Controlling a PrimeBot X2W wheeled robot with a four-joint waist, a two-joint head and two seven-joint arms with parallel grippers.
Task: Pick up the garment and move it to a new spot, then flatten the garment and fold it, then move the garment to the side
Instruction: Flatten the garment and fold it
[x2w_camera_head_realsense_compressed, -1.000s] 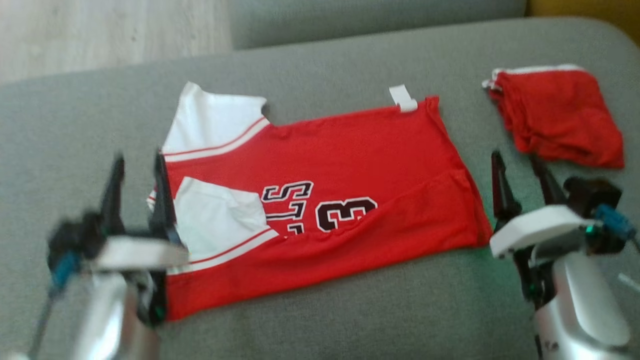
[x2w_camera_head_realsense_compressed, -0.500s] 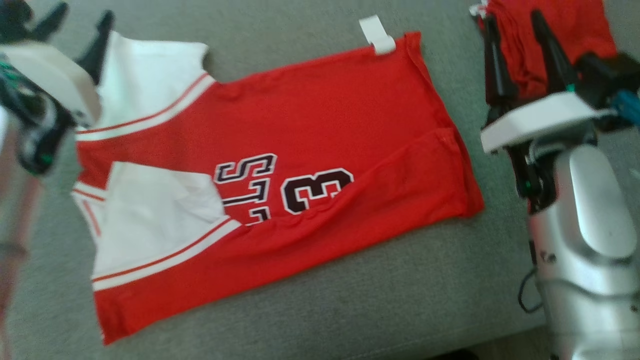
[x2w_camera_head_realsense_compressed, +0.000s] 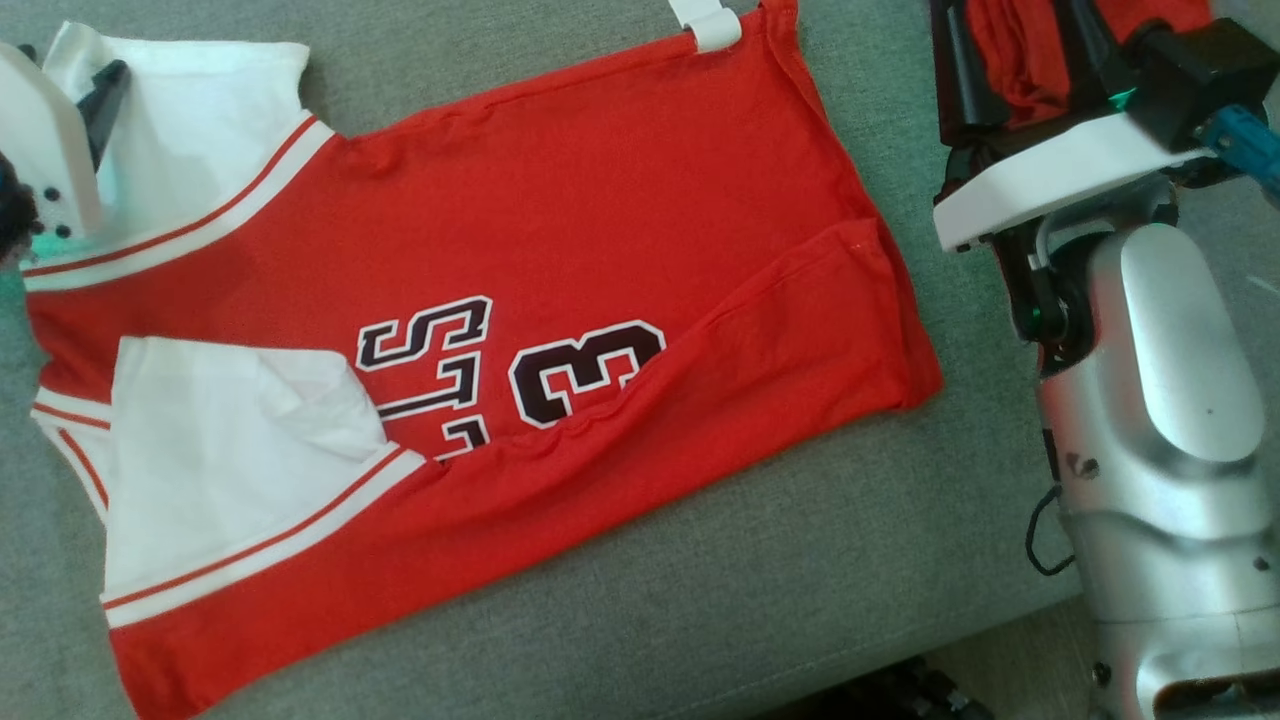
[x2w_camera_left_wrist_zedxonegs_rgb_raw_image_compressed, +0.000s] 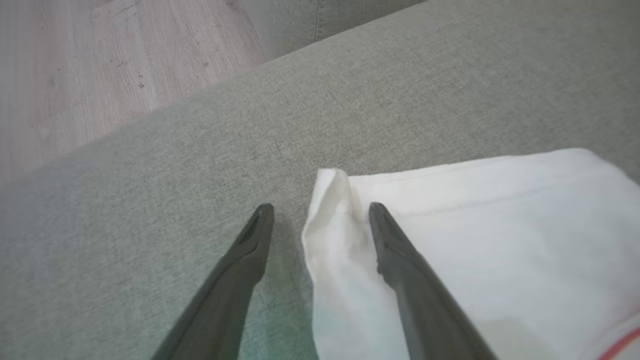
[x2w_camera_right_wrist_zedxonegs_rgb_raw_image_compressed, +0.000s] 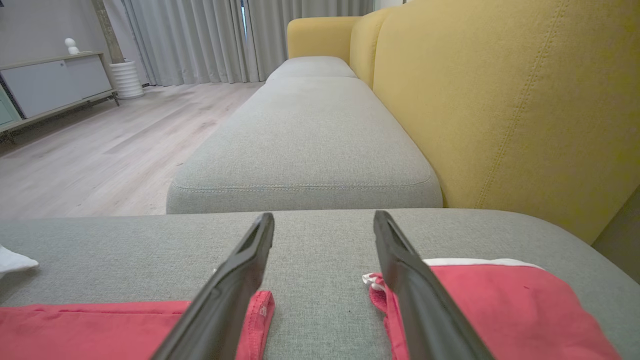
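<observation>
Red and white, the garment (x2w_camera_head_realsense_compressed: 600, 250) is a jersey with black numbers. It lies spread flat on the grey sofa seat (x2w_camera_head_realsense_compressed: 750, 600), with its lower edge folded up over the print.

The left claw (x2w_camera_left_wrist_zedxonegs_rgb_raw_image_compressed: 320, 212) stands wide and holds nothing. One finger is over the white sleeve (x2w_camera_left_wrist_zedxonegs_rgb_raw_image_compressed: 475, 225) and the other over the bare seat, with the sleeve's rolled edge between them. I cannot tell if the tips touch the cloth.

The right claw (x2w_camera_right_wrist_zedxonegs_rgb_raw_image_compressed: 324, 220) is also wide and holds nothing. It is above the strip of seat between the garment's hem corner and a second red piece (x2w_camera_right_wrist_zedxonegs_rgb_raw_image_compressed: 500, 310), which lies folded just beside it, apart from the garment.

From the head, most of the jersey and a small white tab (x2w_camera_head_realsense_compressed: 705, 25) at its far edge can be seen. The right wrist view adds the yellow backrest (x2w_camera_right_wrist_zedxonegs_rgb_raw_image_compressed: 500, 100), another grey seat further on and a pale cabinet (x2w_camera_right_wrist_zedxonegs_rgb_raw_image_compressed: 50, 85). The left wrist view shows the wooden floor (x2w_camera_left_wrist_zedxonegs_rgb_raw_image_compressed: 75, 75) past the seat.
</observation>
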